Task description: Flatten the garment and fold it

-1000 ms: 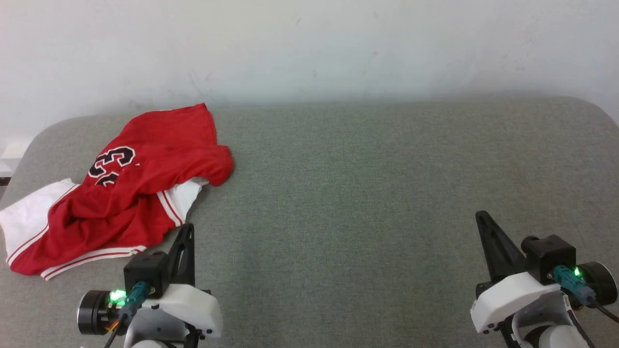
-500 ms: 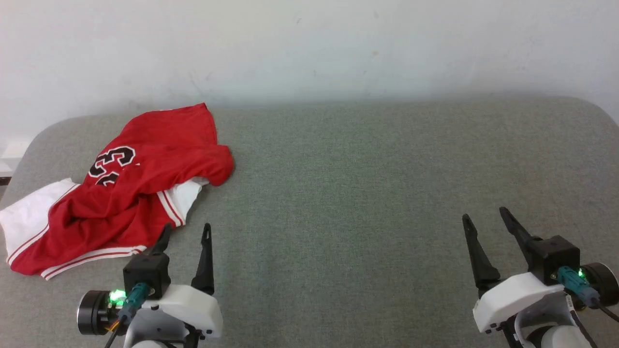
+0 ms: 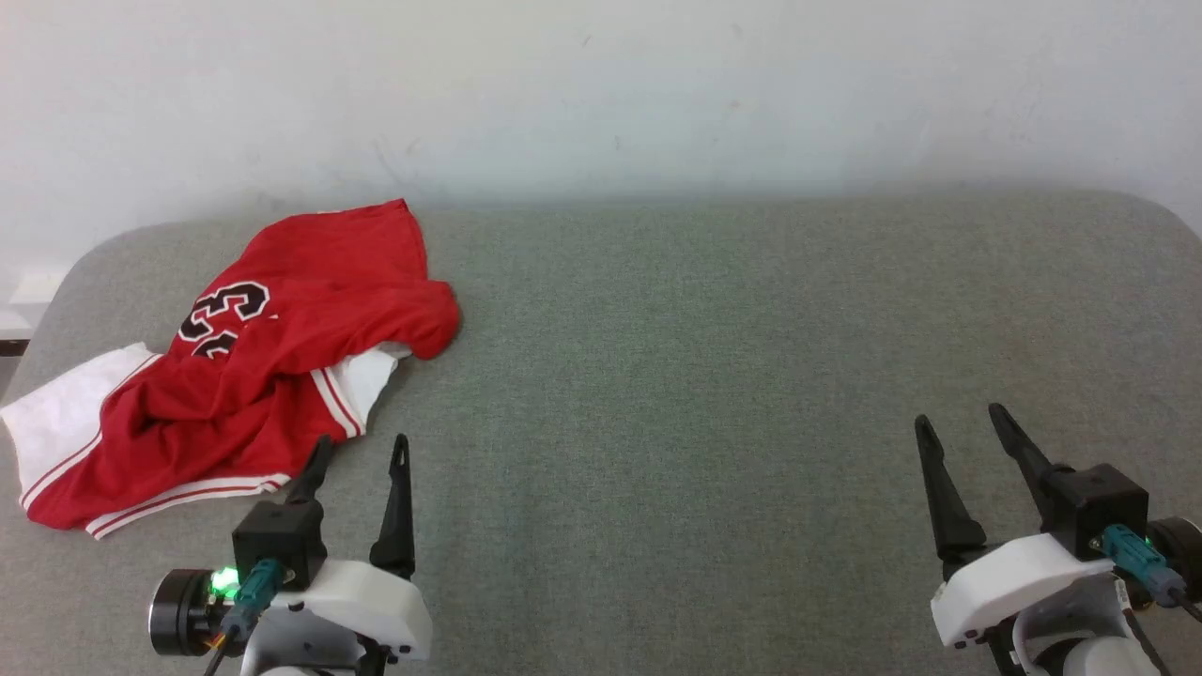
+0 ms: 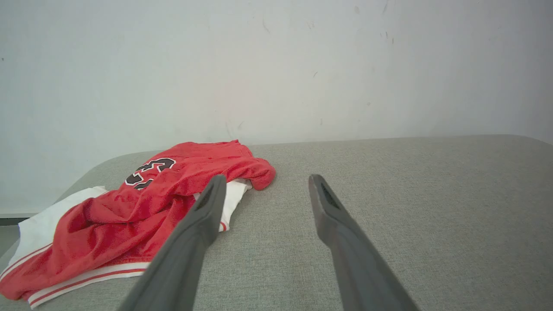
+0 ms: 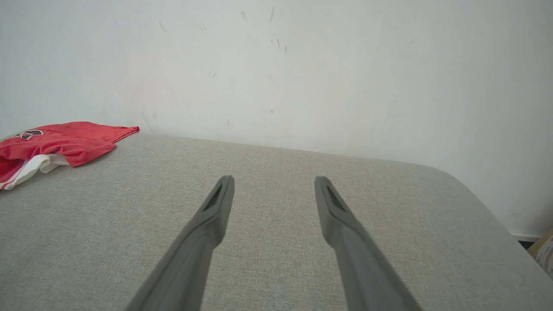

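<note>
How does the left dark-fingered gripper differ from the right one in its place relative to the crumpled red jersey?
The left gripper is close beside the red jersey with white sleeves; the right gripper is far from it. The left gripper points at the jersey's edge; the right gripper points at bare grey cloth surface. Both are open and hold nothing.

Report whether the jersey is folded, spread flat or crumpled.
Crumpled: the jersey lies bunched, red body creased over a white sleeve, numbers partly hidden.
</note>
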Robot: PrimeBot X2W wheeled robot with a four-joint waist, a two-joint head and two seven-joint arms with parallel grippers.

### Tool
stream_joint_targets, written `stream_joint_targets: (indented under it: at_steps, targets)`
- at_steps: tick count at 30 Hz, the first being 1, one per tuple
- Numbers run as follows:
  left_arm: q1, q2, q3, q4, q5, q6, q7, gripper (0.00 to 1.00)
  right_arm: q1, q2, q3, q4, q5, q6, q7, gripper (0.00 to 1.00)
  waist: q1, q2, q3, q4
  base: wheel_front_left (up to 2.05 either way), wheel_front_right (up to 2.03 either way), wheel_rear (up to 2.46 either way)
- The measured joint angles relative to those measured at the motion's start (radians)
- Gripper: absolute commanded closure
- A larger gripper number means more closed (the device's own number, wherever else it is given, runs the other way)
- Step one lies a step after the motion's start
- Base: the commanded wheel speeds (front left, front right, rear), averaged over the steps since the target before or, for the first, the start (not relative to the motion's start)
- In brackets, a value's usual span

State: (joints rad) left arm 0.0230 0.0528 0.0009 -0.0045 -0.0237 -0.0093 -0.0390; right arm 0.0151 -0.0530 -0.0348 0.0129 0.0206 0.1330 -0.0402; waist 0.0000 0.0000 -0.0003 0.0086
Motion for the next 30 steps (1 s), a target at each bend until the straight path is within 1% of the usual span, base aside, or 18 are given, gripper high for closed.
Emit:
stream_joint_targets:
  at_steps: [15,30]
  targets:
    - [0.024,0.0,0.001,-0.003,-0.026,0.007,-0.033,0.0,0.013,0.0,-0.012,0.002,0.001,0.0,-0.031,0.0,0.0,0.0,-0.009,0.048,0.0,0.0,0.0]
    - [0.054,0.0,0.002,-0.007,-0.048,0.016,-0.061,0.0,0.017,0.0,0.008,0.013,0.006,0.0,-0.061,0.0,-0.0001,0.0,-0.018,0.132,0.0,0.0,0.0]
